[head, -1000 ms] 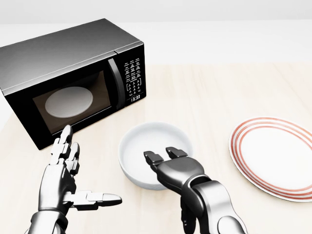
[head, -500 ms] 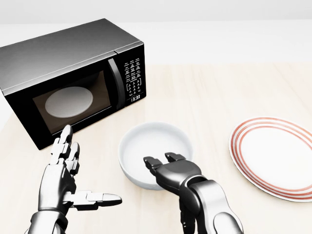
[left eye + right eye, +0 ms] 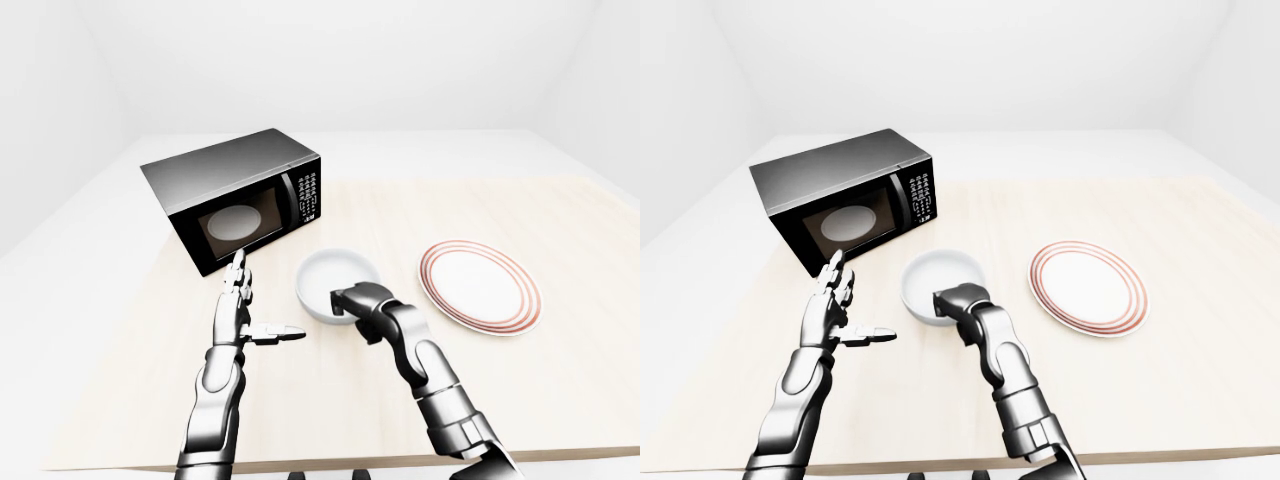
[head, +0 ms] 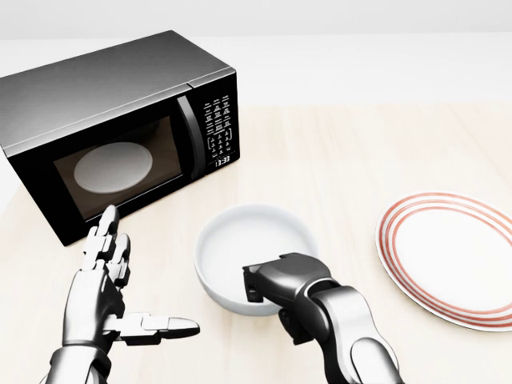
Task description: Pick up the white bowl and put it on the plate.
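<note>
Now the right robot hand (image 4: pixel 272 290) curls its fingers over the near rim of the round white bowl (image 4: pixel 254 248), gripping it on the pale wooden counter (image 4: pixel 344 152). Left robot hand (image 4: pixel 108 292) hovers spread wide, empty, beside the black microwave (image 4: pixel 112 128).

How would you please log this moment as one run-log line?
phase: grasping | right hand: closing on white bowl near rim | left hand: open, idle | plate: empty | bowl: on table

Showing one white bowl (image 4: pixel 254 254), one red-rimmed plate (image 4: pixel 452 258), one black microwave (image 4: pixel 112 128), one wooden table (image 3: pixel 520 400), two robot hands.
</note>
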